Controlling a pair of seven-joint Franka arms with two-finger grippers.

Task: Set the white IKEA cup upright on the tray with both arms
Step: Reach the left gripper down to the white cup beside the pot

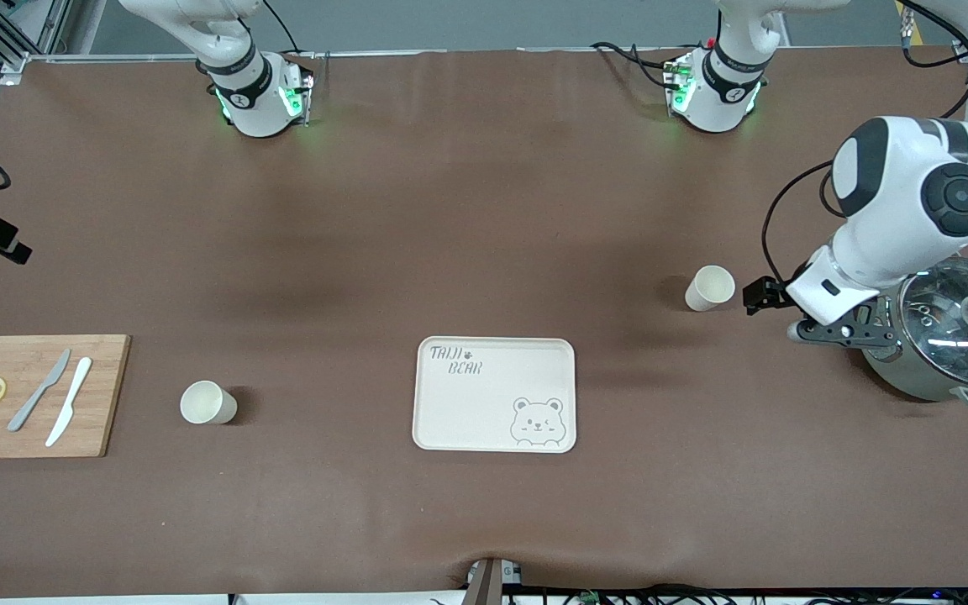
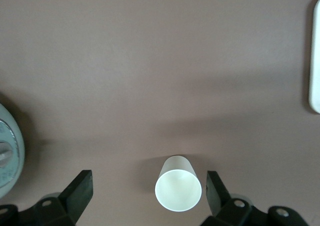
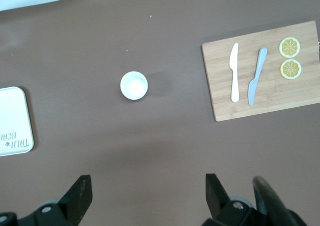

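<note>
**Mara:** Toward the left arm's end of the tabletop, a white cup (image 1: 710, 288) stands upright with its mouth up, beside the steel pot with a glass lid (image 1: 946, 338). The left pincer (image 1: 763, 296) hovers well above it, jaws spread wide and gripping nothing; in its wrist view the cup (image 2: 178, 190) lies between the two fingers (image 2: 77, 191) without touching either.

**Jon:** And the second cup?

**Mara:** Another white cup (image 1: 207, 402) stands toward the right arm's end, between the wooden cutting board (image 1: 106, 395) and the cream bear tray (image 1: 450, 412), which sits mid-table nearer the front edge. The right pincer (image 3: 145, 198) hangs high over that stretch, released and empty; it appears at the left edge of the front view.

**Jon:** How would you take hold?

**Mara:** I'd guess thin, light plastic: stiff enough, but smooth and tapered, so it could slip up out of a squeeze or skid and tip if nudged. Closing across the wall, below the rim, looks safest. The tray is bare, so neither cup is placed yet.
</note>
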